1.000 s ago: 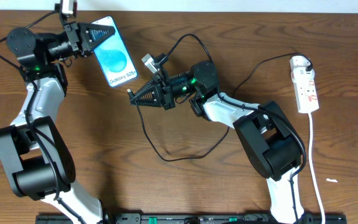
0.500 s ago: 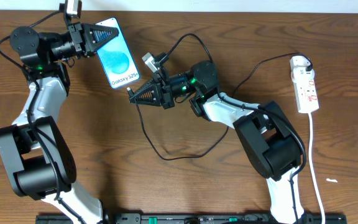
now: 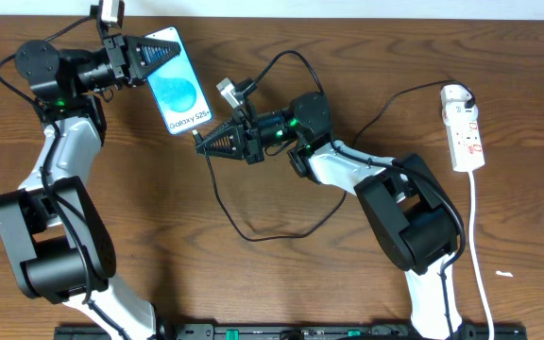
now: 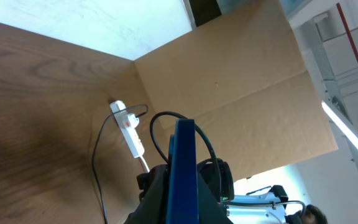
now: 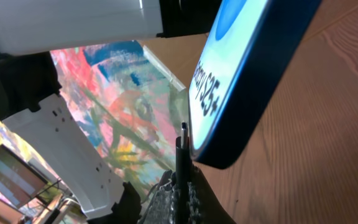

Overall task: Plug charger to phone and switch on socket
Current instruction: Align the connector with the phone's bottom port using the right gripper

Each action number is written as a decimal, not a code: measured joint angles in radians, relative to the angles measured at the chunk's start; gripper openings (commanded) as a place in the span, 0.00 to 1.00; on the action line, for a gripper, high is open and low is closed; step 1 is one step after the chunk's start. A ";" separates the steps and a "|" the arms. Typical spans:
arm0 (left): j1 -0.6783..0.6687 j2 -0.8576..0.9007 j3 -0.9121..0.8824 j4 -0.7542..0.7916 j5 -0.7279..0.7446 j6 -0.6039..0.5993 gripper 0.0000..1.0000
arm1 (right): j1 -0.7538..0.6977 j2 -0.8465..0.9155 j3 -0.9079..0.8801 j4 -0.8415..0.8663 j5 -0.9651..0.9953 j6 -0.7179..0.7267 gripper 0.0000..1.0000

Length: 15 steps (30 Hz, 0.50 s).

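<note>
My left gripper is shut on the top end of the phone, a slim blue-screened phone held tilted above the table; in the left wrist view its blue edge stands between my fingers. My right gripper is shut on the charger plug, whose metal tip sits just below the phone's bottom edge, close but apart. The thin black charger cable loops across the table to the socket, a white power strip at the far right, also visible in the left wrist view.
The socket's white cord runs down the right side toward the front edge. The black cable also passes under my right arm. A brown cardboard wall stands at the table's right side.
The phone shifted slightly down and right a second ago and has held still since. My right gripper with the plug crept a little up-left toward the phone's bottom edge.
</note>
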 measured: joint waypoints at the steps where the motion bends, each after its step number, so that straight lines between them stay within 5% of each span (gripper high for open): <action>1: 0.000 0.000 0.000 0.000 0.000 0.000 0.08 | 0.000 0.000 0.000 -0.005 0.004 0.000 0.01; 15: 0.000 0.000 0.000 0.000 0.000 0.003 0.07 | 0.000 0.000 0.000 -0.029 0.031 -0.003 0.01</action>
